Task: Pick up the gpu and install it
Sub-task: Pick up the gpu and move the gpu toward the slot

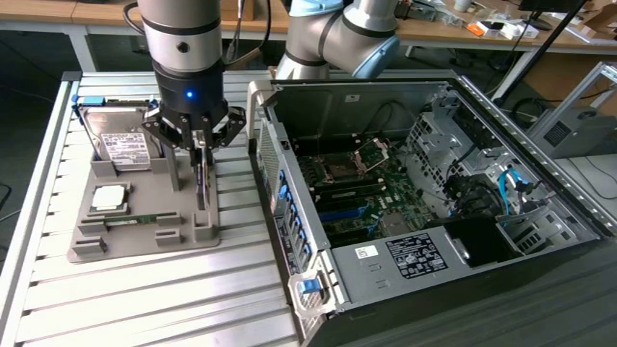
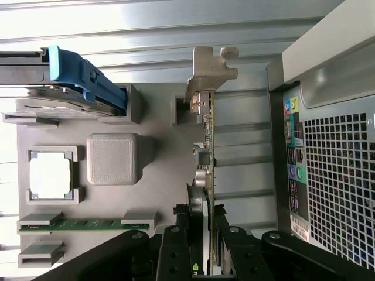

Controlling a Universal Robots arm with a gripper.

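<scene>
The thin green circuit-board gpu with a silver end bracket (image 2: 206,146) hangs upright, edge-on, above the grey moulded plastic tray (image 1: 144,242), the black claw (image 1: 198,144) closed on its top edge. The tray holds a silver hard drive with white label (image 1: 123,148), a square silver processor (image 1: 108,196) and a narrow green memory strip (image 1: 135,218). An open metal computer case (image 1: 405,267) sits at the exterior view's right on the ribbed aluminium worktop (image 1: 144,296)

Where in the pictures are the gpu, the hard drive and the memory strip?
gpu (image 2: 210,132): wrist view, on the green edge of the board.
hard drive (image 1: 126,150): exterior view, on its white label.
memory strip (image 2: 88,223): wrist view, on the middle of the green strip.
</scene>
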